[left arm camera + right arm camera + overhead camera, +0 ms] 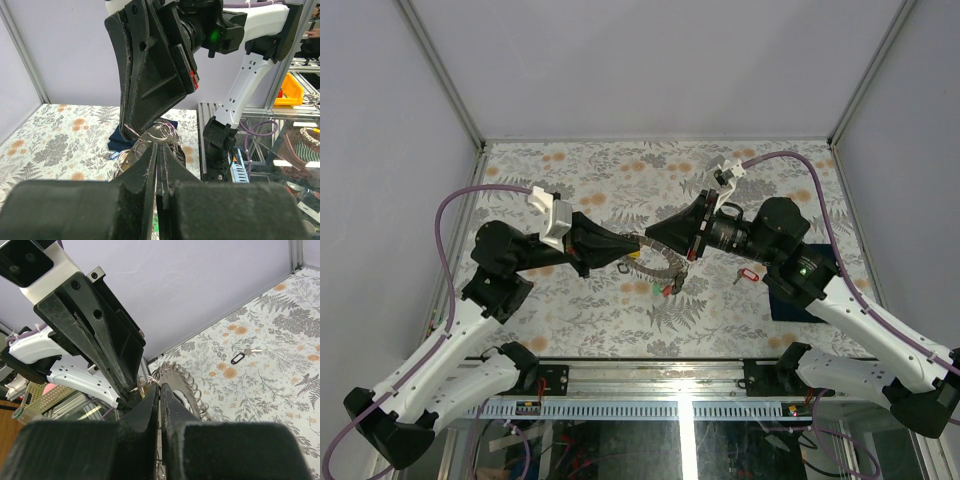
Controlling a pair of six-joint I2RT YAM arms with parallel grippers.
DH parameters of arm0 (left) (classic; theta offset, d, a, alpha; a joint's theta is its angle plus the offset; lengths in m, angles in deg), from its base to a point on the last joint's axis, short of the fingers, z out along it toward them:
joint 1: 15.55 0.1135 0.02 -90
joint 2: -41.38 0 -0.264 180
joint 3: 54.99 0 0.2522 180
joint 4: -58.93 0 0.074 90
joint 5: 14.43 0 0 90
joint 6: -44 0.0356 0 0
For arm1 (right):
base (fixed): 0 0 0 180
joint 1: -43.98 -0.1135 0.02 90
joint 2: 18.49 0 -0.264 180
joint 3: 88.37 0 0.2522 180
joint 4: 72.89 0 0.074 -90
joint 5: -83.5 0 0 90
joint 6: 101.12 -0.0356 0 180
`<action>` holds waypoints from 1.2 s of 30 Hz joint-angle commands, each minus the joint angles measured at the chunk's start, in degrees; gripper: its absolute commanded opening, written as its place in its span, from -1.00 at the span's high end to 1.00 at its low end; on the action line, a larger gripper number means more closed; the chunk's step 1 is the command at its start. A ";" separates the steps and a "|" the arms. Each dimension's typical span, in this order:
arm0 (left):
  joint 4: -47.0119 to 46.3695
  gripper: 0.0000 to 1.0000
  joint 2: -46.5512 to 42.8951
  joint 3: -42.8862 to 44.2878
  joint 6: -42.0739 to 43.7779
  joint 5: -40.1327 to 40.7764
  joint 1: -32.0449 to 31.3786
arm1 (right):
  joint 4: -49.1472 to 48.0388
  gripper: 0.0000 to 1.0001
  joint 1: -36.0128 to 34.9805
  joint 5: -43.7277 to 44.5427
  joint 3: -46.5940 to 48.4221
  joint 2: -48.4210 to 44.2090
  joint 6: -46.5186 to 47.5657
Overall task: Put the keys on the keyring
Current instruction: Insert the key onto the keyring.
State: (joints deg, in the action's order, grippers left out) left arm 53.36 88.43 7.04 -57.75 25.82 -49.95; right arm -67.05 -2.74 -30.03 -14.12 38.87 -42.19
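The keyring [666, 262] is a grey toothed ring held in the air between both arms at mid table. My left gripper [624, 252] is shut on its left end; in the left wrist view my gripper [159, 146] pinches the metal, with small wire loops [162, 131] at the tips. My right gripper [653, 240] is shut on the ring's upper end; in the right wrist view the ring [184, 379] curves away from my gripper [160, 386]. Red and green tags [667, 290] hang under the ring. A red-tagged key [748, 276] and a black-tagged key [239, 358] lie on the table.
A dark blue cloth [798, 306] lies at the right front by the right arm, also in the left wrist view [118, 138], with a blue-tagged key [107, 155] beside it. The floral table top [620, 170] is framed by aluminium posts and white walls.
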 commanded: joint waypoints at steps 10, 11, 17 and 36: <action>7.73 1.00 0.60 2.88 5.68 1.20 -2.43 | -7.03 1.00 0.75 5.36 1.62 -2.52 -2.18; 7.73 1.00 0.60 2.90 5.75 1.42 -2.43 | -7.46 1.00 0.75 5.15 1.45 -2.52 -2.46; 7.65 1.00 0.55 2.81 5.85 3.78 -2.52 | -12.09 1.00 0.78 2.21 -0.22 -2.68 -4.23; -6.75 0.38 -3.46 -0.90 -4.86 6.50 -2.52 | -24.96 1.00 0.75 -0.72 -7.91 -6.99 2.17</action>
State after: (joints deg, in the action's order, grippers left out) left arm 54.02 86.16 7.13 -58.38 31.04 -52.02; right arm -81.59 -2.33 -30.03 -21.92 34.90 -43.52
